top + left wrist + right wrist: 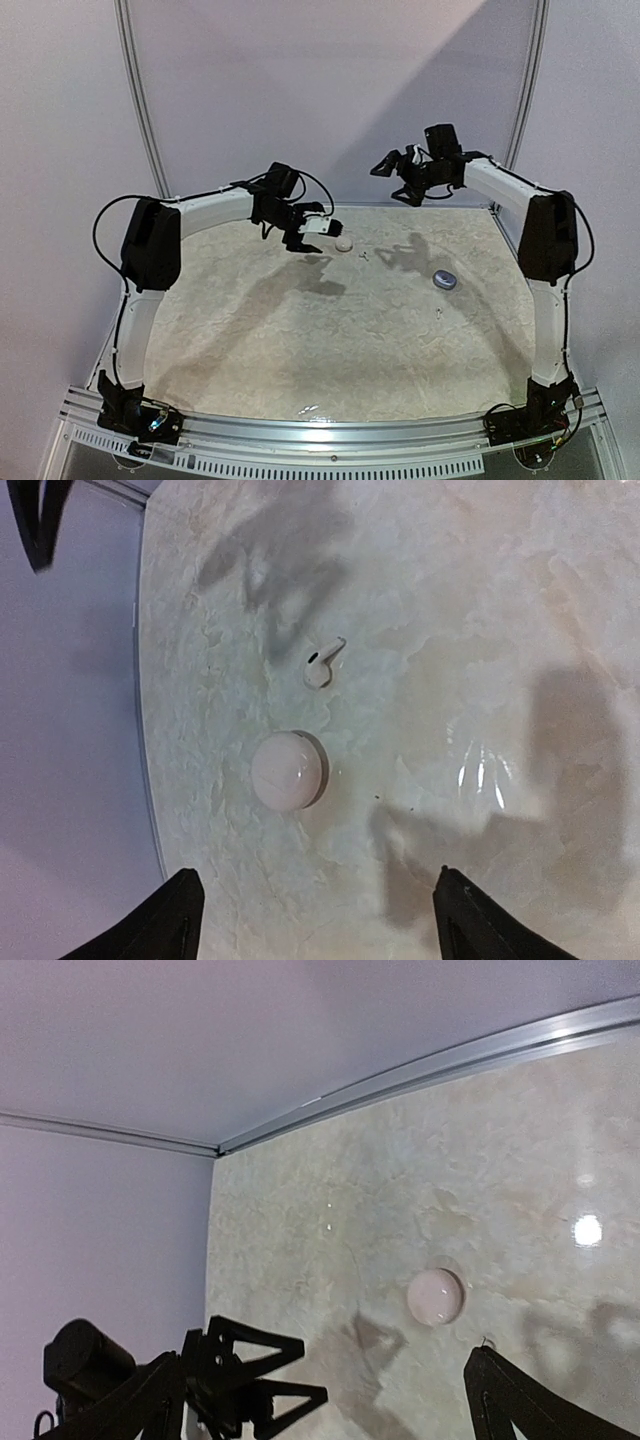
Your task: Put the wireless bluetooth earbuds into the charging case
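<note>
Earbud [322, 663], pale with a short stem, lies flat on the bench [560, 600], in its far part. Just beside it, but not touching, sits the round white case [288, 770], and this case is between the earbud and the left hand [317, 880]. So the earbud lies straight ahead of this hand, beyond the case. In the left wrist view its stem points away and a little to the right, slanted to the line on which the fingers close. I judge that the hand must turn somewhat and pass over the case.

The left hand is spread wide and holds nothing. The right hand [398, 172] hangs high over the far edge, also spread and empty, well apart from the earbud, so the left arm is the nearer one.

Only the top view shows a grey oval case [444, 279] on the right side and, near it, a tiny speck [438, 313]. This may be a second earbud, but it is too small to tell. The stem's direction shows only in the left wrist view.
</note>
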Controlling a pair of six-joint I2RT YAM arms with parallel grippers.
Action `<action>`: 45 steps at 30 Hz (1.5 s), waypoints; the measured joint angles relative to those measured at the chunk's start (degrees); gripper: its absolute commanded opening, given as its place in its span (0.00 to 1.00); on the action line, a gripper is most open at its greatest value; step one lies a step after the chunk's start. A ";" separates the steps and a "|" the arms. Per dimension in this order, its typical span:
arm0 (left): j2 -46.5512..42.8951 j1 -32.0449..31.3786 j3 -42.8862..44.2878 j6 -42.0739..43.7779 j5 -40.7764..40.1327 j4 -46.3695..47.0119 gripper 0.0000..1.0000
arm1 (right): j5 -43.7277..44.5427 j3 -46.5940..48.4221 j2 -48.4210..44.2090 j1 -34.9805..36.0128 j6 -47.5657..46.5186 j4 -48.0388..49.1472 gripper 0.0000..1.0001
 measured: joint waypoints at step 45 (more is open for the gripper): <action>-0.61 1.81 -5.49 -5.68 -2.23 5.81 0.81 | 10.64 14.84 24.87 10.14 51.71 7.80 0.99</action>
